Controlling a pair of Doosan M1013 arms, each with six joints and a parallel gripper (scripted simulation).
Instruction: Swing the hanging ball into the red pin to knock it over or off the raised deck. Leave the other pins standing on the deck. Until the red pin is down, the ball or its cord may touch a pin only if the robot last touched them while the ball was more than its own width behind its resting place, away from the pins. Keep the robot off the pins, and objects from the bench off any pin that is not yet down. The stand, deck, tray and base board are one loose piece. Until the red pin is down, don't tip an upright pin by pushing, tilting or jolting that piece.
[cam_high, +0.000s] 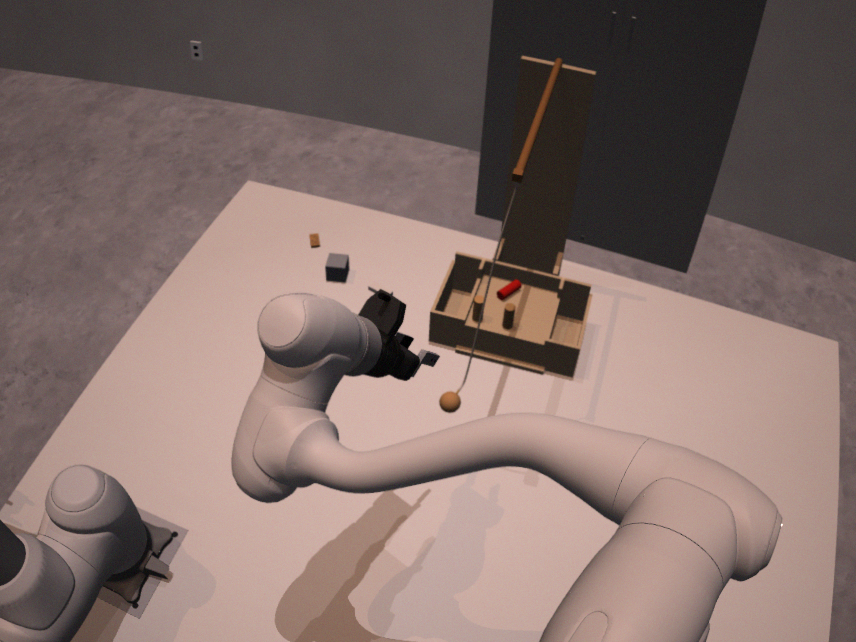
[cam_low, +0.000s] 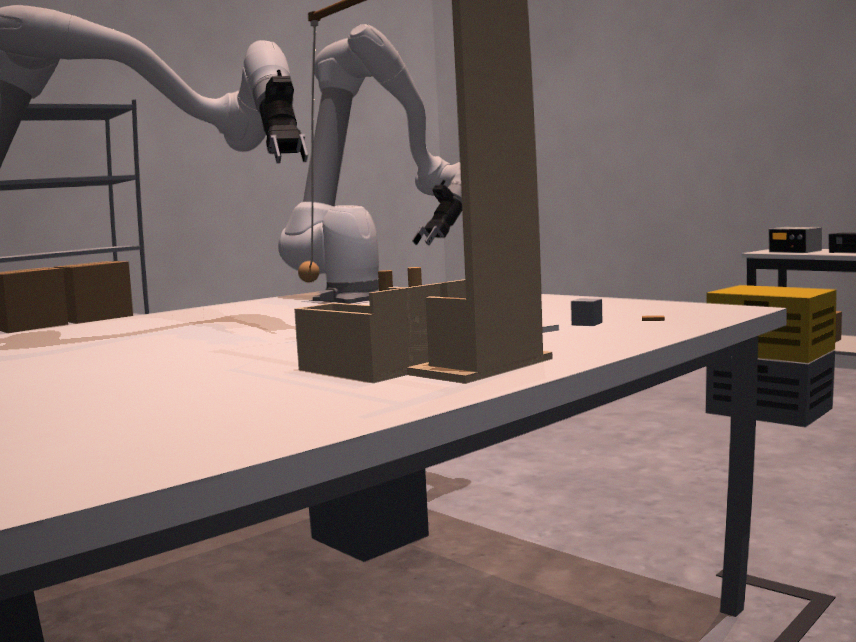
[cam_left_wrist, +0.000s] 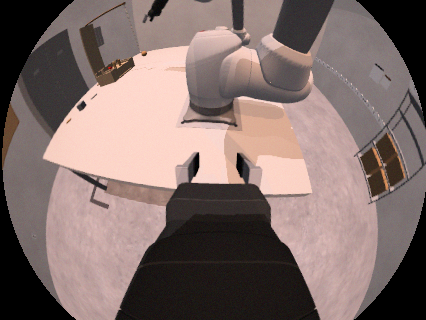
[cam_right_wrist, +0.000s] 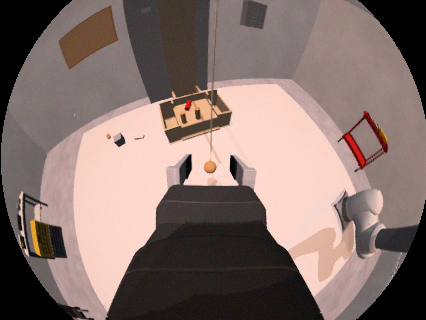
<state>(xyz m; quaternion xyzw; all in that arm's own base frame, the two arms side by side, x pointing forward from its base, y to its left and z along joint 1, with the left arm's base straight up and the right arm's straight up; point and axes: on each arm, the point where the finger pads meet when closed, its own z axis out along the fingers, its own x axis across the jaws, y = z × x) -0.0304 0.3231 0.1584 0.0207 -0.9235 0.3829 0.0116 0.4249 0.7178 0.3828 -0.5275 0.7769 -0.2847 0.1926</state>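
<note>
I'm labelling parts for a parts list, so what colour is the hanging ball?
Plain orange-brown; the hanging ball shows best in the top view.

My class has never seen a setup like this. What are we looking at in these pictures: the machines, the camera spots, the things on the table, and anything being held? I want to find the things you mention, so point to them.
Two jointed white robot arms work at a pale table. One picture looks down from above, one looks from the side, and two come from cameras on the arms' wrists.

On the table stands a wooden tray with a raised deck (cam_high: 535, 321) (cam_right_wrist: 187, 114). Two brown pins stand upright there; the red pin (cam_high: 508, 289) (cam_right_wrist: 188, 105) lies on its side. A ball (cam_high: 450, 401) (cam_low: 308, 271) (cam_right_wrist: 210, 167) hangs on a cord from an overhead beam (cam_high: 539, 120), outside the tray. A grey block (cam_high: 336, 267) (cam_low: 586, 312) (cam_right_wrist: 119, 139) sits off to one side.

Nothing is held: the left gripper (cam_left_wrist: 218, 160) and the right gripper (cam_right_wrist: 210, 162) are both open. In the right wrist picture the ball merely appears between the fingers.
</note>
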